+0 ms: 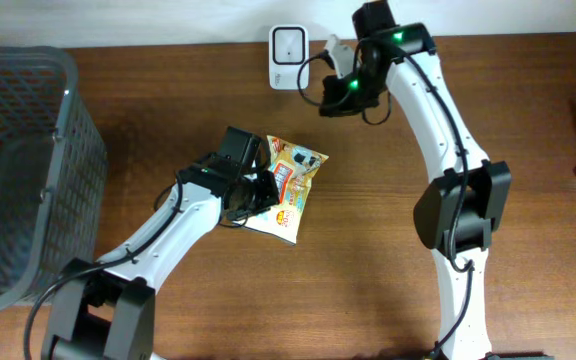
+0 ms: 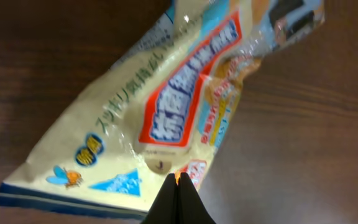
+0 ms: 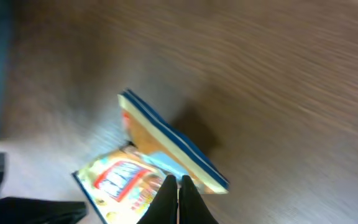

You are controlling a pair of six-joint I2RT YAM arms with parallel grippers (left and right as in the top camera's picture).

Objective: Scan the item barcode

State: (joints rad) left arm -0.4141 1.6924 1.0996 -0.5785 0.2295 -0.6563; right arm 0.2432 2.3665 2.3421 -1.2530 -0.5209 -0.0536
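The packet (image 1: 293, 185) is held up over the middle of the table (image 1: 368, 250), well short of the white scanner (image 1: 288, 44) that stands at the far edge. The left gripper (image 2: 178, 182) is at the packet's near edge with its jaws drawn fully together. In the left wrist view the tips meet right on the rim of the film, so I take it to be pinching that edge. From the right wrist view the packet (image 3: 154, 146) looks tipped up on one side, with a shadow under its blue border, which fits a grip that has raised it. The right gripper (image 3: 179, 183) hangs up near the scanner, its jaws closed on nothing that I can see, and it looks back down at the packet from there. So the job seems to be at its start: the packet is caught and already off the table. What is left is most of the work: taking it across to the scanner and turning the barcode toward the window. I can't spot a barcode on the printed side that faces up, so it may be on the underside. The basket (image 1: 68, 110) at the left plays no part for now.
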